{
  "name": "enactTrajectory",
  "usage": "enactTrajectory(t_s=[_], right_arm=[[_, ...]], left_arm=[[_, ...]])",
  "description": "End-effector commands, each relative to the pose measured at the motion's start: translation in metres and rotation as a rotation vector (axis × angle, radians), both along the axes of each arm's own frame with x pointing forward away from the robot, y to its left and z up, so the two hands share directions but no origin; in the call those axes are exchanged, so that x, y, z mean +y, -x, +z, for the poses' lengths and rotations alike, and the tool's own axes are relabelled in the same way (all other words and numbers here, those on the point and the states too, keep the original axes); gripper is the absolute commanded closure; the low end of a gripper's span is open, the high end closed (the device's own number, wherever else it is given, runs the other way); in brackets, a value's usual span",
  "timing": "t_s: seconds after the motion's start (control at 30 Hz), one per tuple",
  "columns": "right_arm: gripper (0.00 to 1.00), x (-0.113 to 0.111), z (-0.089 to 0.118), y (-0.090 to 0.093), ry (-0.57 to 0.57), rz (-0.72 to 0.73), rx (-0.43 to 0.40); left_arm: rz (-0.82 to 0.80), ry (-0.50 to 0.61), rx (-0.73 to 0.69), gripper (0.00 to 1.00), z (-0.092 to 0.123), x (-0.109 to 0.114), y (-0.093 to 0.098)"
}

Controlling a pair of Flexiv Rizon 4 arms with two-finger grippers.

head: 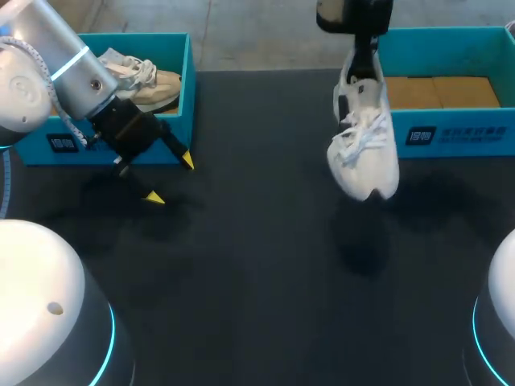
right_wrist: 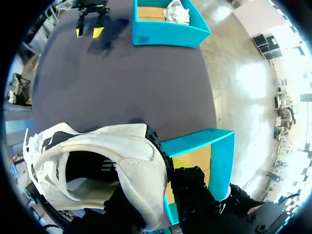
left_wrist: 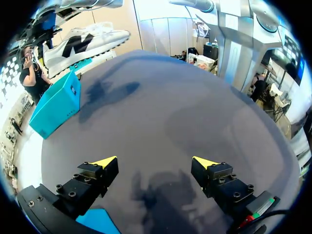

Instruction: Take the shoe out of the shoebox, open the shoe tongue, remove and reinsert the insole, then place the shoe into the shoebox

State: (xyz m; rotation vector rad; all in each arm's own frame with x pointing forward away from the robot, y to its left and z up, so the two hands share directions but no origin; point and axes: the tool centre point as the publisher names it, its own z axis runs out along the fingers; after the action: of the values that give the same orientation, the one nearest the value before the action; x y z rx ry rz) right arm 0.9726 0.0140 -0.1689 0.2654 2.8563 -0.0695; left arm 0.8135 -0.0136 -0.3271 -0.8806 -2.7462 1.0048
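Two teal shoeboxes stand at the far edge of the table (head: 265,265). The right shoebox (head: 451,133) shows only its bare cardboard floor, and the left shoebox (head: 187,80) holds a second shoe (head: 149,80).

The white shoe (head: 364,153) hangs in the air in front of the right shoebox, roughly level and clear of the table. It is held at the heel by the right gripper (head: 362,64). The left gripper (head: 170,178) hovers just in front of the left shoebox, well apart from the white shoe, with its fingers spread wide and nothing between them.

The grip appears to take only the heel rim, so the white shoe could swing or slip as it is lowered. If the toe lands first, it may roll onto its side. The loose laces could also catch on a finger once the left gripper comes in for the tongue.

The right gripper's yellow tips are hidden behind the heel, but the right wrist view shows its fingers at the heel. Seen from the right wrist, the shoe's opening is dark, and the insole cannot be made out. The left arm covers part of the left shoebox.
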Motion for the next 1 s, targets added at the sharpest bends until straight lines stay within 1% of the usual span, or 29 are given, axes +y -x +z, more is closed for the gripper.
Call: enactTrajectory(t_s=[0.03,0.07,0.17,0.27,1.0], right_arm=[[1.0,-0.017,0.004,-0.015,-0.055,0.019,0.028],[1.0,-0.02,0.006,-0.017,-0.035,0.012,0.03],[1.0,-0.029,0.013,-0.027,-0.027,0.007,0.026],[1.0,-0.04,0.022,-0.037,-0.051,0.001,0.02],[1.0,-0.04,0.022,-0.037,-0.051,0.001,0.02]], left_arm=[[0.001,-0.002,-0.001,0.0,0.0,0.0,0.001],[0.001,-0.002,-0.001,0.0,0.0,0.0,0.001],[0.001,-0.002,-0.001,0.0,0.0,0.0,0.001],[0.001,-0.002,-0.001,0.0,0.0,0.0,0.001],[0.001,-0.002,-0.001,0.0,0.0,0.0,0.001]])
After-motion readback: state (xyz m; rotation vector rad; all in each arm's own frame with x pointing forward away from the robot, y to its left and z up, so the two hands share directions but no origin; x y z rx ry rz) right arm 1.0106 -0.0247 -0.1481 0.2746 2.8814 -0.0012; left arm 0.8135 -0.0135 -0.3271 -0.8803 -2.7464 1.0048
